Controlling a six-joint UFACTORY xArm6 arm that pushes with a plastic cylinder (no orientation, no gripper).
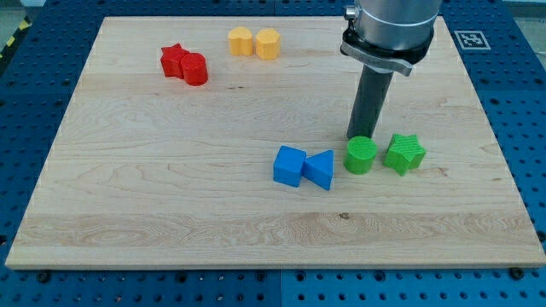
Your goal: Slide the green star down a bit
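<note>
Nearest the view's bottom edge is a bare stretch of the wooden board [171, 230], and the first things met going up from there are four blocks in a loose row right of centre. The blue cube [289, 165] sits at the row's left end with the blue triangular block [321, 169] touching it at 3 o'clock. Just beside that, again at 3 o'clock, stands the green cylinder [360, 155], and the green star [404, 153] lies close at the cylinder's 3 o'clock, a narrow gap between them. My tip [360, 139] comes down right behind the green cylinder, at its 12 o'clock, its very end hidden by the cylinder's top, so contact cannot be judged; the star lies at about 4 o'clock from the tip. The rod has no jaws and holds nothing. Farther up, near the top left, the red star [174, 60] touches the red cylinder [195, 69] at the cylinder's 10 o'clock. Farthest, two yellow blocks [241, 40] [268, 43] sit side by side, touching, their shapes unclear.
</note>
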